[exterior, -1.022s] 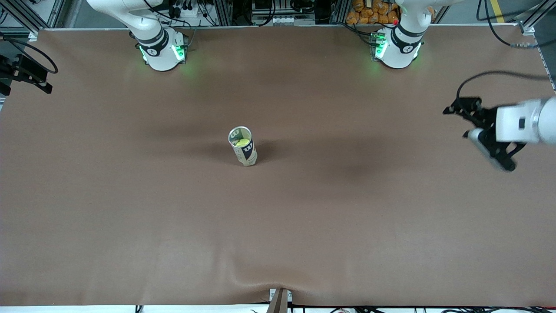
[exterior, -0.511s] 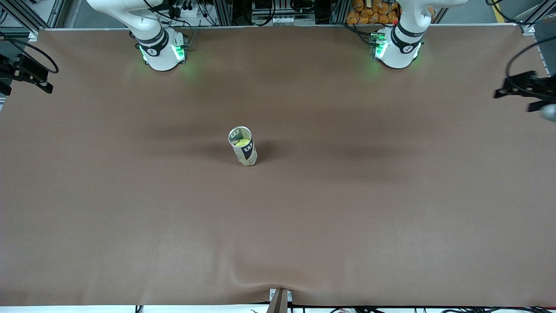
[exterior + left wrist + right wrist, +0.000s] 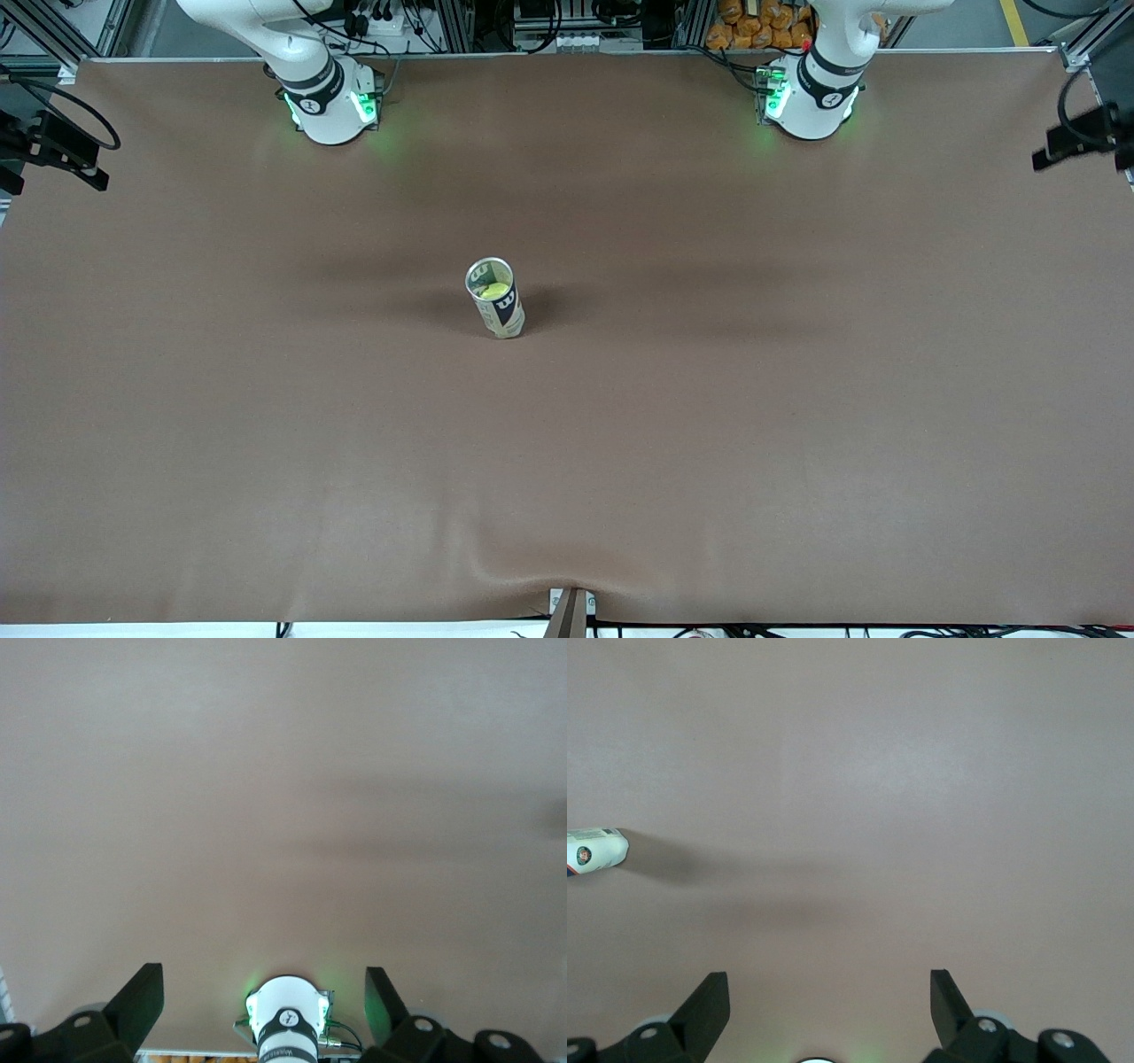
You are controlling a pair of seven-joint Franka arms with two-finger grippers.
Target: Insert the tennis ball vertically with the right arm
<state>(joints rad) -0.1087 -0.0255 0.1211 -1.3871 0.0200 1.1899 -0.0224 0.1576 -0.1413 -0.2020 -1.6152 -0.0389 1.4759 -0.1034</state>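
Ball in the can, both grippers empty.
Your yellow tennis ball (image 3: pixel 496 290) sits inside the upright can (image 3: pixel 495 298) at mid-frame in the front view, on the brown desk (image 3: pixel 709 443). The left gripper (image 3: pixel 263 999) and right gripper (image 3: pixel 830 997) each hang with jaws spread wide over bare desk, holding nothing.

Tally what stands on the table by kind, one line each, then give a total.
Tennis ball can, upright: 1
Tennis ball, inside the can: 1
Total: 2
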